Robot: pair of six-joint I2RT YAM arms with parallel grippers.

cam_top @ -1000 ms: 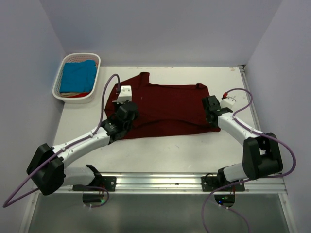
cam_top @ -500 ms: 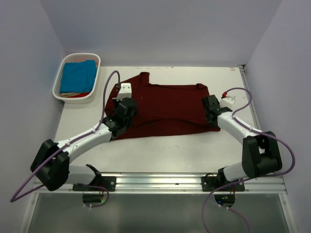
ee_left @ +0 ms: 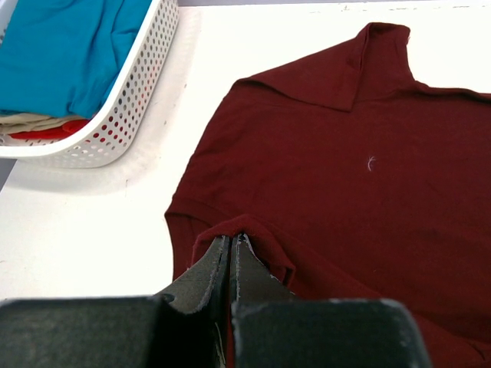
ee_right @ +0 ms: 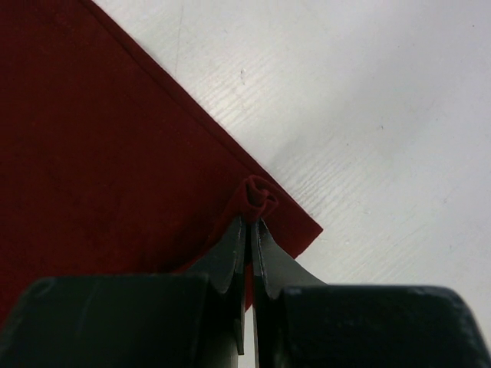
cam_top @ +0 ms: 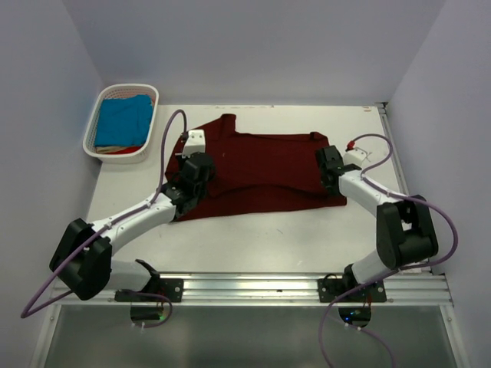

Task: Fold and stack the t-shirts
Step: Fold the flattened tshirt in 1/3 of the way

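Note:
The dark maroon t-shirt lies spread across the middle of the table, one sleeve pointing to the back left. My left gripper is shut on a pinched fold of its left near edge; in the left wrist view the cloth bunches over the gripper's tips. My right gripper is shut on the shirt's right edge; in the right wrist view a small roll of cloth sits at the gripper's tips. The turquoise-blue t-shirt lies in the basket.
The white slatted basket stands at the back left corner and also shows in the left wrist view, with red and beige cloth under the blue shirt. Bare white table lies in front of the shirt. Walls close in left, right and back.
Both grippers have moved a little toward the back of the table. The near hem has stayed about where it was.

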